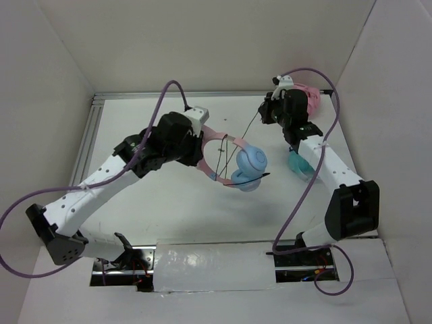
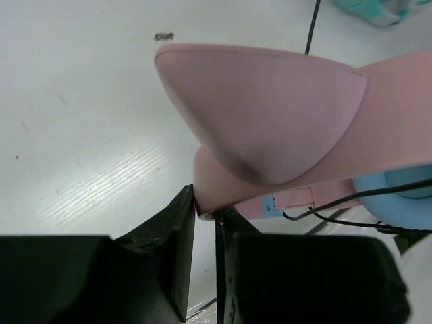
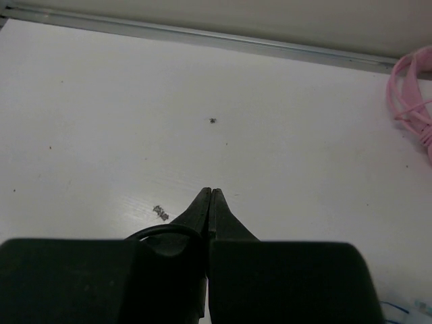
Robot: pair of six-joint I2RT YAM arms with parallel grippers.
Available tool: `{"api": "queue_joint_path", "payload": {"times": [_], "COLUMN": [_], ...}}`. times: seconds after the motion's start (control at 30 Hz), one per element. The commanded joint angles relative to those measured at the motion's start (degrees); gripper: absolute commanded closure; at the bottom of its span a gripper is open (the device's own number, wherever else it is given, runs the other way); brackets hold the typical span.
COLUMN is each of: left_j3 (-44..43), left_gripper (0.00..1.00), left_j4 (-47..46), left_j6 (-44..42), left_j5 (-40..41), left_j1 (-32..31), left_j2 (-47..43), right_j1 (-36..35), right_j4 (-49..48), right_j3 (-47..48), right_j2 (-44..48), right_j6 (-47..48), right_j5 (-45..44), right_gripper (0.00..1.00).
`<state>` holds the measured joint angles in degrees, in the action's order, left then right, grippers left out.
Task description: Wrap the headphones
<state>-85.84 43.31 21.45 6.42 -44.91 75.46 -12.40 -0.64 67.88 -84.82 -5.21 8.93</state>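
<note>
Left gripper (image 2: 206, 206) clamps the headphones (image 1: 251, 160) by the headband over mid-table (image 1: 175, 202). Right gripper (image 3: 210, 194) has its jaws pressed together; we can't see whether the cable (image 3: 162, 227) beside them is pinched. White table, white walls (image 1: 202, 40).

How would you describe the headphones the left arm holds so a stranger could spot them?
Look at the middle of the white table, where the left gripper clamps a headband. Those headphones have a pink cat-ear band and light blue earcups, unlike the all-pink pair and teal pair by the right arm.
</note>
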Motion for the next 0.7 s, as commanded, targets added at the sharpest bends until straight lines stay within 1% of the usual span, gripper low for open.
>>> {"api": "queue_joint_path", "payload": {"times": [0.0, 0.03, 0.13, 0.23, 0.27, 0.4, 0.53, 0.6, 0.67], "left_j3": [-0.2, -0.2, -1.2, -2.0, -2.1, -2.3, -4.0, -5.9, -6.5], "left_gripper": [1.0, 1.0, 1.0, 1.0, 1.0, 1.0, 1.0, 1.0, 1.0], "left_j4": [2.5, 2.5, 3.0, 3.7, 4.0, 5.2, 7.8, 10.9, 12.2], "left_j6": [3.6, 3.2, 2.7, 2.5, 2.5, 3.7, 6.9, 9.7, 12.1], "left_j5": [5.1, 5.7, 7.2, 8.4, 8.8, 10.7, 13.2, 13.9, 13.5], "left_j1": [-2.0, -2.2, -2.9, -3.0, -3.1, -3.2, -2.7, -1.8, 0.0], "left_j2": [2.7, 3.8, 7.2, 9.8, 10.3, 13.0, 16.2, 18.5, 20.0], "right_j1": [-2.4, -3.6, -8.7, -11.1, -11.5, -13.4, -17.0, -19.0, -20.0], "right_j4": [9.2, 10.1, 12.5, 16.7, 20.0, 26.9, 31.5, 34.2, 36.1], "right_j3": [6.1, 6.4, 6.1, 9.1, 10.2, 17.5, 19.7, 19.7, 19.3], "right_j2": [4.6, 5.1, 6.7, 6.3, 6.0, 2.9, 1.8, 1.6, 1.8], "right_j6": [4.5, 7.9, 11.1, 11.5, 11.4, 9.9, 7.3, 5.4, -1.7], "right_j5": [-3.6, -3.7, -4.8, -6.5, -5.6, -6.5, -10.7, -12.1, -12.3], "right_gripper": [1.0, 1.0, 1.0, 1.0, 1.0, 1.0, 1.0, 1.0, 1.0]}}
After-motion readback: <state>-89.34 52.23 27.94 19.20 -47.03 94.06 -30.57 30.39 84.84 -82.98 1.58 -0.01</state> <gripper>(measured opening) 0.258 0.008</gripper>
